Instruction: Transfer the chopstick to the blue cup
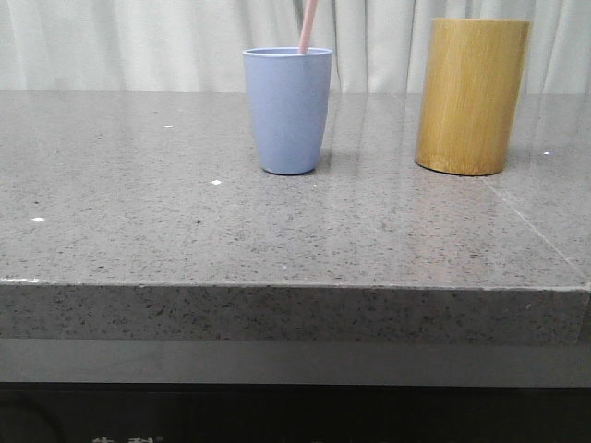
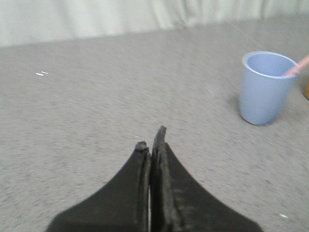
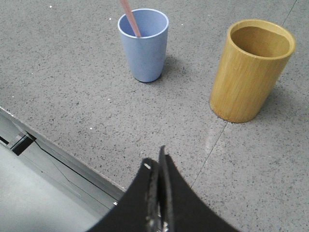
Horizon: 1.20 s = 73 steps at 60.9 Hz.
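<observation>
The blue cup [image 1: 287, 109] stands upright near the middle of the grey stone table. A pale pink chopstick [image 1: 308, 25] stands in it, leaning right, its top out of frame. The cup [image 2: 265, 87] and chopstick [image 2: 297, 66] also show in the left wrist view, and the cup [image 3: 143, 43] with the chopstick [image 3: 130, 18] in the right wrist view. My left gripper [image 2: 151, 141] is shut and empty, well short of the cup. My right gripper [image 3: 155, 162] is shut and empty near the table's front edge. Neither gripper shows in the front view.
A taller yellow-brown bamboo holder [image 1: 471, 96] stands to the right of the cup; its inside looks empty in the right wrist view [image 3: 251, 69]. A seam [image 1: 536, 231] runs through the table top at the right. The table's front edge [image 1: 295, 286] is near.
</observation>
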Each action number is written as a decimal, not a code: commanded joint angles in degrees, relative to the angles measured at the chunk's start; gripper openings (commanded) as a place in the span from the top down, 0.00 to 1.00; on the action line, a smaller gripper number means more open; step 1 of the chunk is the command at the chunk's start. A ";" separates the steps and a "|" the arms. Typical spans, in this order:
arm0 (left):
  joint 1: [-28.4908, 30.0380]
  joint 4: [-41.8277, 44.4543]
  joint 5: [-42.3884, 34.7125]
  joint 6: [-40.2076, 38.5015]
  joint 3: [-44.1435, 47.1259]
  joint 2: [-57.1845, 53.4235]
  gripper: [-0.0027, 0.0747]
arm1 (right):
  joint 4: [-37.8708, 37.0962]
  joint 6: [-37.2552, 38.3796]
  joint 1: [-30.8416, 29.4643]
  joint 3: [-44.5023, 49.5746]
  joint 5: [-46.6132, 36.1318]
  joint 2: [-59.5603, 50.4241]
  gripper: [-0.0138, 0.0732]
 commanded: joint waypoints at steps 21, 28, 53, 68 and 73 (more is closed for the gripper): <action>7.74 -1.20 -24.32 -0.03 29.38 -26.86 0.99 | -0.01 0.19 -0.04 -1.39 -3.77 -0.06 0.92; 7.72 -1.62 -29.37 -0.03 34.21 -29.40 0.99 | -0.01 0.19 -0.04 -1.39 -3.77 -0.06 0.92; 7.06 -2.22 -28.43 -0.03 35.05 -29.24 0.99 | -0.01 0.19 -0.04 -1.39 -3.79 -0.06 0.92; 7.06 -2.02 -28.43 -0.54 35.05 -29.02 0.99 | -0.01 0.19 -0.04 -1.39 -3.79 -0.06 0.92; 7.06 -1.70 -28.43 -0.54 35.05 -29.02 0.99 | -0.01 0.19 -0.04 -1.39 -3.79 -0.06 0.92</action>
